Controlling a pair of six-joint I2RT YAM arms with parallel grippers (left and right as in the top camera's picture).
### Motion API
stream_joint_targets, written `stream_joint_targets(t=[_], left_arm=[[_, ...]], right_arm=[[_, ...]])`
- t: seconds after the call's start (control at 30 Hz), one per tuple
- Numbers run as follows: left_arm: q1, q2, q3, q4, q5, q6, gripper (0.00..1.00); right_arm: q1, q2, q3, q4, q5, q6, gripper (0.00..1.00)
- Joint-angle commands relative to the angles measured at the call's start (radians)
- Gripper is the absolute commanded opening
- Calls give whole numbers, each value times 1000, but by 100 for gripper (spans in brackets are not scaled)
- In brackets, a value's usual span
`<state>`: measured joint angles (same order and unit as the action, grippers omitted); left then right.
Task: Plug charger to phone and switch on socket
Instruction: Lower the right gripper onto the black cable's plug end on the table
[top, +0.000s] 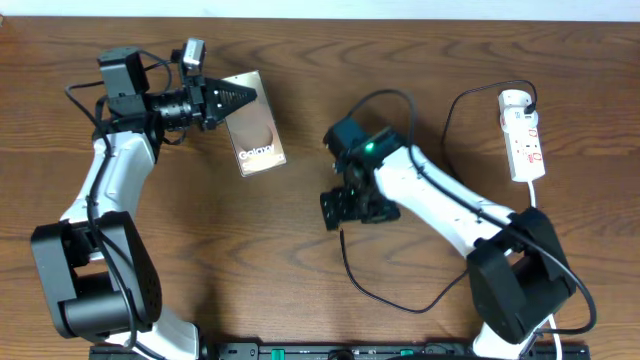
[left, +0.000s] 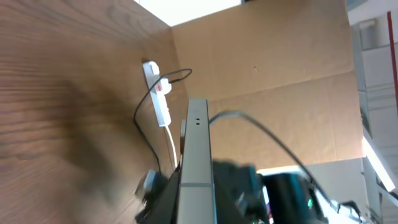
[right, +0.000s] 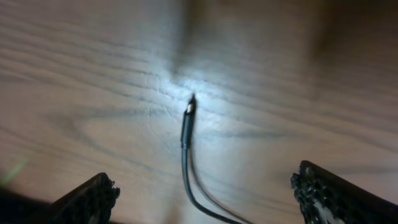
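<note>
From overhead, the left hand (top: 232, 98) is closed on the far left corner of the phone (top: 258, 135), which is held face up toward the far left part of the table (top: 300, 40) with its white lettering readable; it is lifted off the wood. The socket (top: 523, 135) lies along the right edge near the far right corner, its thick white cord (top: 533, 190) trailing toward the near edge. The right hand (top: 345, 208) hangs over the middle of the table, well apart from both phone and socket, and the right arm's white body covers part of the charger (top: 370, 290), whose thin black cable loops toward the near edge below the hand. In the left wrist view, the phone (left: 198, 149) shows edge-on as a grey slab running away from the camera. Beyond it lie the socket (left: 158, 93) with the charger (left: 146, 106) cable curving off it, a cardboard panel (left: 280, 56) behind the table, and the blurred dark right arm (left: 267, 193). In the right wrist view, the right hand (right: 204, 174) is spread wide, its fingers (right: 87, 199) at the lower corners, and the charger (right: 188, 115) tip lies on the bare wood between and just ahead of them, touching neither.
</note>
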<state>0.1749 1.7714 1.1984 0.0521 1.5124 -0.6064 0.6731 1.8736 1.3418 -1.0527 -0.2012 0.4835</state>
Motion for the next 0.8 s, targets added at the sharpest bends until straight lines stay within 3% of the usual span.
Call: stream_joint_targets(t=[0.0, 0.23, 0.4, 0.77], left_arm=[[23, -2, 2, -30, -29, 11, 7], [25, -2, 0, -51, -58, 23, 7], [26, -2, 0, -51, -58, 30, 7], [77, -2, 0, -51, -53, 29, 7]], right_arm=[[74, -5, -56, 24, 9, 113, 87], [179, -5, -166, 116, 72, 286, 75], [188, -5, -179, 137, 85, 315, 66], [185, -5, -179, 178, 191, 318, 63]])
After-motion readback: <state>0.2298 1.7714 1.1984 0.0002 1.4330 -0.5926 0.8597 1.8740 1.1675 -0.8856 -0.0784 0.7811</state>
